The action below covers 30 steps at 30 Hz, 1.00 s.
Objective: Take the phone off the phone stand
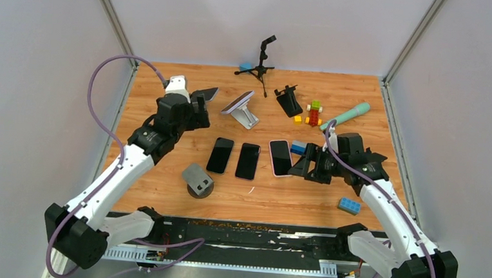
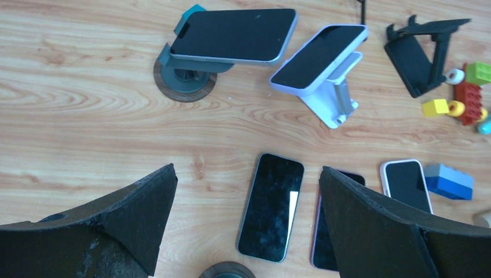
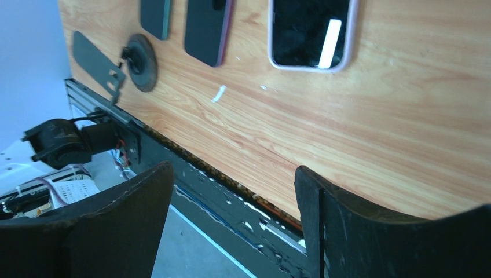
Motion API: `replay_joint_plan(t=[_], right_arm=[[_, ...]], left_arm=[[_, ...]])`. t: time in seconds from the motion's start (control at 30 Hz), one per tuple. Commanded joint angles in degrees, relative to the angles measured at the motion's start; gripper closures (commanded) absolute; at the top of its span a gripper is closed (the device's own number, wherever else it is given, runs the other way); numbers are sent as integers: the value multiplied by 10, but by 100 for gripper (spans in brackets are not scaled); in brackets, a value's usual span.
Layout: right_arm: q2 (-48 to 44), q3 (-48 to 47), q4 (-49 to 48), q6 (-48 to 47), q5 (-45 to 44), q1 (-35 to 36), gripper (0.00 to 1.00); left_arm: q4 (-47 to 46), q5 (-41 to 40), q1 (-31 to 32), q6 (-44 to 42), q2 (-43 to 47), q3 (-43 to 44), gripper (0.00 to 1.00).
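Observation:
A dark phone (image 2: 234, 35) rests tilted on a dark grey round-based stand (image 2: 185, 81) at the far left. A phone in a pale case (image 2: 318, 55) rests on a white stand (image 2: 333, 101), also in the top view (image 1: 239, 102). My left gripper (image 2: 248, 171) is open and empty, above the table short of both stands; in the top view (image 1: 200, 105) it is next to the dark stand's phone (image 1: 209, 93). My right gripper (image 3: 231, 171) is open and empty above the table, beside a pale-cased flat phone (image 3: 312, 32).
Three phones lie flat mid-table (image 1: 220, 155) (image 1: 248, 160) (image 1: 280, 157). An empty grey round stand (image 1: 197, 180) sits near the front. An empty black stand (image 1: 289, 101), toy bricks (image 1: 313, 113), a blue brick (image 1: 349, 205), a teal tube (image 1: 347, 114) and a mini tripod (image 1: 261, 62) lie about.

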<state>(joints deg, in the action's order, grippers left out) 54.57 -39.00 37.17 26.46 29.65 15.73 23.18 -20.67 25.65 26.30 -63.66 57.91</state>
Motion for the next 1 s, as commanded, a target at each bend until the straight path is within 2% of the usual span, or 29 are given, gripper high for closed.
replay_joint_plan(t=[0.0, 0.2, 0.43, 0.63, 0.77, 0.97], right_arm=[[10, -85, -28, 6, 27, 2, 23], [83, -187, -85, 51, 18, 42, 25], [261, -350, -124, 98, -56, 143, 26], [396, -435, -250, 180, -82, 181, 27], [490, -520, -269, 191, -110, 205, 28], [592, -617, -284, 229, -132, 210, 35]], left_arm=[[1, 51, -4, -34, 63, -23, 0], [52, 55, -4, -51, 135, -84, 0], [106, 36, -4, -53, 244, -130, 0], [137, 58, -4, -67, 268, -118, 0], [163, 58, -4, -78, 273, -106, 0], [147, 70, -4, -78, 301, -122, 0]])
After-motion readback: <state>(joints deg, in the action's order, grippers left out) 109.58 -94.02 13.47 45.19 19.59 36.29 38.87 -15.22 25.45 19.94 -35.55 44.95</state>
